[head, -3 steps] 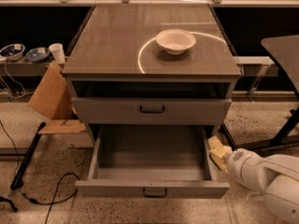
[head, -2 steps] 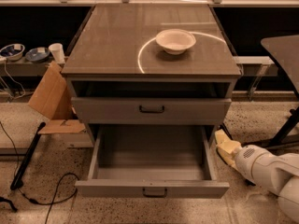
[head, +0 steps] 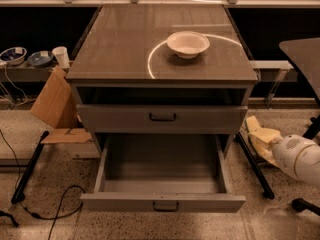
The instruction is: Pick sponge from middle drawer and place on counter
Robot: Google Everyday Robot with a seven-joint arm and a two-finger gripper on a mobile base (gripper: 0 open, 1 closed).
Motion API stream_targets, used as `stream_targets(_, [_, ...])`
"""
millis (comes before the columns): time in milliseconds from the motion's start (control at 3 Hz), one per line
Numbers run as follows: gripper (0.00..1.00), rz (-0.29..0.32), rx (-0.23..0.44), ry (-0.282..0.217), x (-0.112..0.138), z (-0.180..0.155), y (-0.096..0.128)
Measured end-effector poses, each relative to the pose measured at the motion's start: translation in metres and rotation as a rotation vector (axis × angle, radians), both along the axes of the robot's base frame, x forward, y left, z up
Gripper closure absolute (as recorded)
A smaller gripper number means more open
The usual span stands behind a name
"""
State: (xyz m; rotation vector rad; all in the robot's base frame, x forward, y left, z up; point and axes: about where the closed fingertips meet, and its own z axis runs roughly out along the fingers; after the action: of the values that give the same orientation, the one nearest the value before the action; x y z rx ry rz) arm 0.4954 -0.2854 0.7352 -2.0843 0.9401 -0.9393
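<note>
- Gripper (head: 256,132) low at the cabinet's right side, outside the middle drawer (head: 125,202), well below the counter (head: 120,49).
- Pale-yellow lump at its tip read as the sponge (head: 266,140). Fingers seem pinched on it, though pad and fingers are close in colour and the line between them is hard to pick out.
- Middle drawer pulled fully out, floor bare, nothing left inside. Upper drawer (head: 162,118) closed.
- Counter carries only a white bowl (head: 188,44), right of centre, inside the curved light reflection. Plenty of bare top at front and left.
- Judged stage: pick done, carry up to the counter not yet made.
- Risk: soft pad squeezing out of a shallow pinch on the way up, then dropping to the floor or back into the open drawer.
- Risk: wrist or white arm (head: 300,160) catching the counter's overhanging right edge if raised too close to the cabinet.
- Risk: a black slanted strut (head: 254,160) just beside the gripper could snag it on any sideways swing.
- Risk: coming in from the right puts the bowl near the path. A low approach could nudge it, or land the sponge in it rather than on the bare top.
</note>
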Motion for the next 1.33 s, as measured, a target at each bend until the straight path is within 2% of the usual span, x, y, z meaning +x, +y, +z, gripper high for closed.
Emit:
stream_targets(333, [1.00,-0.019,0.036,-0.061,0.004,0.044,-0.015])
stream_targets(667, [1.00,-0.014,0.066,-0.142,0.008,0.102,-0.015])
stream_targets(1000, [1.00,-0.012,0.081,-0.173,0.016,0.131,-0.009])
stream_targets(1333, [1.00,-0.015,0.131,-0.191,0.043,0.156,-0.001])
